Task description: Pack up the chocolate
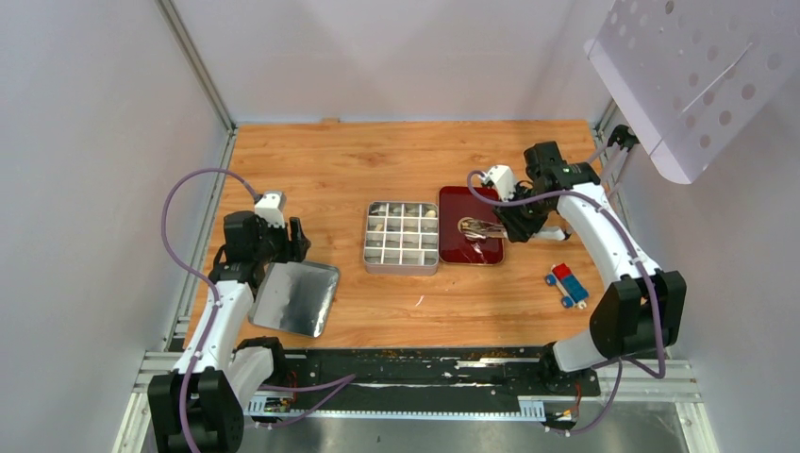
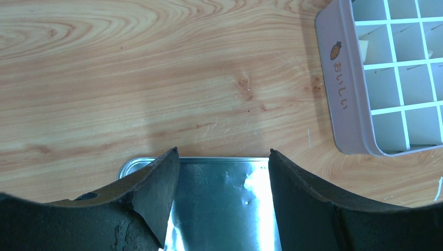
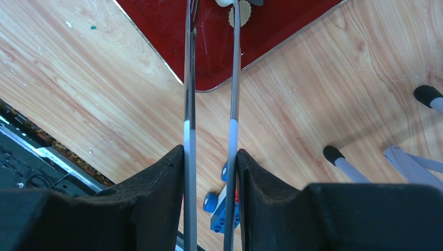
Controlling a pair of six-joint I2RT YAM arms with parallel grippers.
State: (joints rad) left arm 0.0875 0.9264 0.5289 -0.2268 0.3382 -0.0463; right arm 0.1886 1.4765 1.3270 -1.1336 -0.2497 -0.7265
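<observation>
tin (image 1: 401,269) 1 | lid (image 1: 297,298) 1 | red tray (image 1: 461,199) 1 | tongs (image 1: 477,226) 1 | block (image 1: 566,284) 1

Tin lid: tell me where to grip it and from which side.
Probably the far rim of the tin lid, pinched from above by the open left gripper, a finger each side: it lies flat on the table, so only its thin edge offers purchase.

Wooden table (image 1: 396,160), light orange grain. Centre: divided tin (image 1: 401,268), with red tray (image 1: 453,203) just beside its right edge (contact not discernible). Near left: silver lid (image 1: 297,297) lying flat, slightly askew. Near right, well apart from the tray: small red-and-blue block (image 1: 567,283). A white fleck (image 1: 421,301) on bare wood in front of the tin.
</observation>
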